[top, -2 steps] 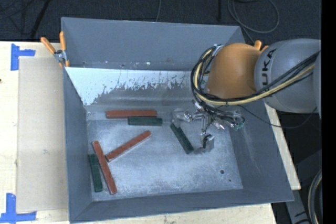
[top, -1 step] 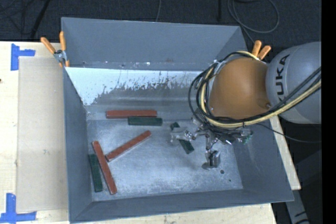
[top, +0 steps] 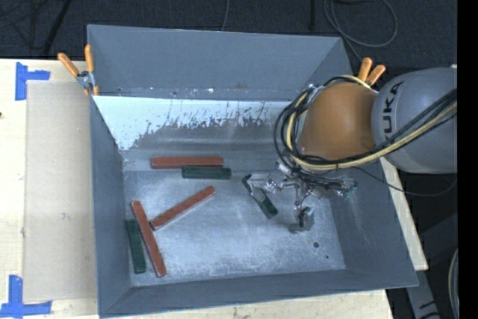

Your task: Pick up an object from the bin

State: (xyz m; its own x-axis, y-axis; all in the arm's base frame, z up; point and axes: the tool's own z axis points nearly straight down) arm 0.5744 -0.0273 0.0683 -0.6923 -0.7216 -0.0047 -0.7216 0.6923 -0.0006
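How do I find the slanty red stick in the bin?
Look in the grey metal bin, at the floor's left half. The flat reddish-brown stick lies midway there, slanting up to the right. The two other reddish sticks each have a dark green stick beside them; this one has none.
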